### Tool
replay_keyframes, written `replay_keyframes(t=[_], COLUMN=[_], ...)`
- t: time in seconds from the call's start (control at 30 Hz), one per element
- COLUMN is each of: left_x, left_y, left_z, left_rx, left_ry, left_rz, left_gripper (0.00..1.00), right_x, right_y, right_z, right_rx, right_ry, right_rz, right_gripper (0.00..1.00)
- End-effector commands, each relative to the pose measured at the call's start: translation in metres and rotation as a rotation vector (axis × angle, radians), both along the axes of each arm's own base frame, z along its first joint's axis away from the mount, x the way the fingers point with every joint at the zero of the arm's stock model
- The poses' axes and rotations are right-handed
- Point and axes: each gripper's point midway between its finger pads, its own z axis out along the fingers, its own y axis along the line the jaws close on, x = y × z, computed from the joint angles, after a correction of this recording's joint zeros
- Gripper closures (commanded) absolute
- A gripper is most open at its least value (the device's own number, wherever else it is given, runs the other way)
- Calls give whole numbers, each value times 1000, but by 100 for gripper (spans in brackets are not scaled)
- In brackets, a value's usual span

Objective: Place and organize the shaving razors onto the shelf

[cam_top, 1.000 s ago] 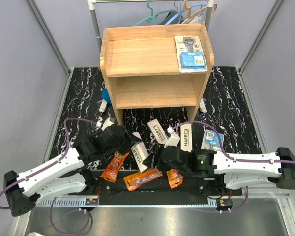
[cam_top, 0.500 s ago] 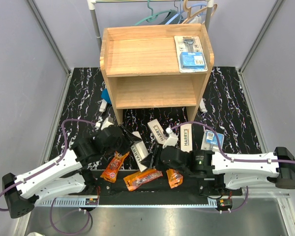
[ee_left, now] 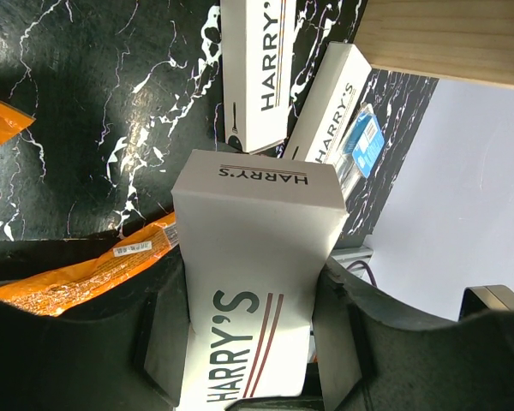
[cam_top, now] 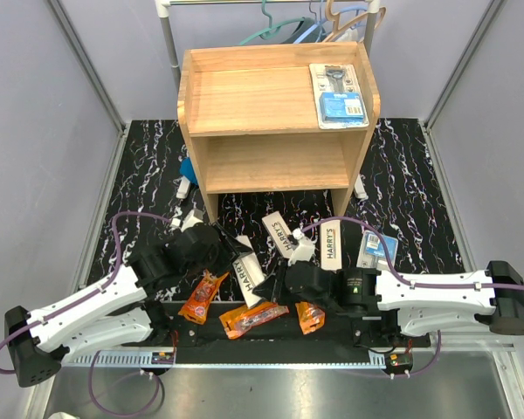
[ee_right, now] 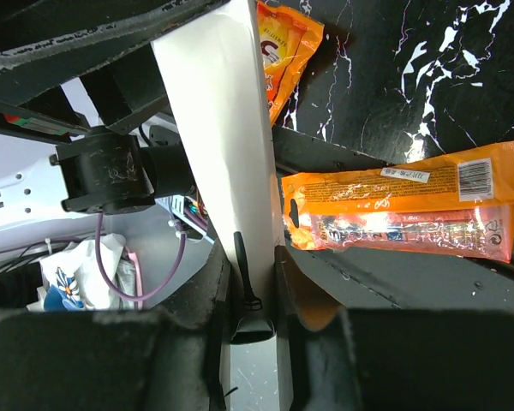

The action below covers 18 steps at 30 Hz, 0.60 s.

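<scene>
Harry's box point(ee_left: 257, 214), long, white, black lettering, pinched from both ends: left gripper point(ee_left: 248, 287) and right gripper point(ee_right: 253, 291) clamped on it.

Overhead, a fixed camera looks down from above the near edge of the worktop point(cam_top: 419, 175) toward its far edge. Two wrist cameras peer at close range along the left hand point(ee_left: 253, 295) and right hand point(ee_right: 255, 293). All three views share one white box point(cam_top: 247, 275) near the near edge.

Both arms reach inward, left gripper point(ee_left: 250, 330) and right gripper point(ee_right: 250, 295) clamped
</scene>
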Motion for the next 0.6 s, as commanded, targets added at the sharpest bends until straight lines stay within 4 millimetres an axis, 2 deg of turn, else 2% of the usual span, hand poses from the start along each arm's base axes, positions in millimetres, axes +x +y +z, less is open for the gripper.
replay_keyframes(t=[0.0,0.03,0.07,0.17,0.23,0.27,0.3,0.4,0.57], left_x=[10,9,9,9,8,8,8,9,15], left_y=[-14,-14,-14,-12,-8,-3,0,17,48], left_z=[30,31,33,32,32,32,32,35,58], left_rx=[-110,-110,-106,-81,-55,-19,3,92,243], left_ry=[-78,-81,-90,-94,-95,-100,-101,-120,-202], left_rz=[-3,-7,-17,-26,-30,-30,-28,-13,7], left_gripper=[82,74,55,24,18,6,1,1,1], right_x=[6,6,6,6,7,7,7,7,8], right_y=[-2,-2,-2,-3,-3,-4,-4,-6,-7], right_z=[8,9,10,12,14,14,14,15,19], right_rx=[43,46,48,54,60,58,59,63,72], right_ry=[1,1,0,-4,-8,-8,-10,-13,-20], right_rz=[-51,-51,-50,-51,-52,-50,-51,-53,-55], right_gripper=[88,87,87,87,87,87,87,87,86])
